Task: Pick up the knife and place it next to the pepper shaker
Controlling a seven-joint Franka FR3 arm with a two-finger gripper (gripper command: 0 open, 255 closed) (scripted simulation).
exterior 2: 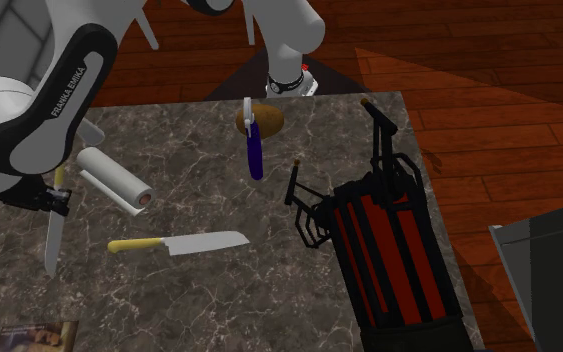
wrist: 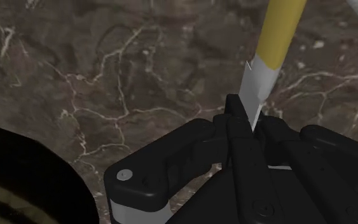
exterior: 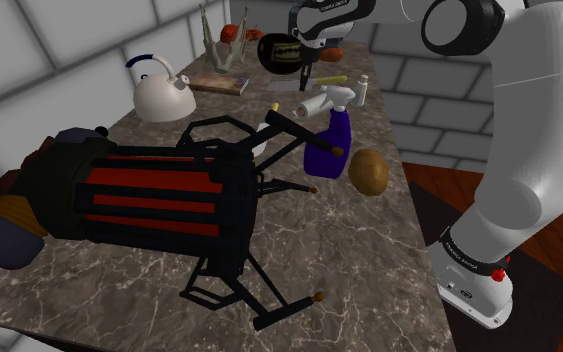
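Here the black jaws pinch the blade of the yellow-handled knife (wrist: 271, 51) close to its handle, holding it over the marble counter (exterior 2: 219, 290) just beside the white roll (exterior 2: 114, 180), blade pointing away from it.

The place is a home kitchen: a long countertop (exterior: 399, 270) of dark veined marble runs beneath a wall (exterior: 29, 60) of large grey tiles, and a wooden plank floor (exterior 2: 489, 110) lies beside it. On the counter are a white kettle (exterior: 162, 95), a potato (exterior: 368, 172), a purple spray bottle (exterior: 327, 145) and a white paper roll (exterior 2: 114, 180). A yellow-handled knife (wrist: 274, 44) adds to the kitchen gear.
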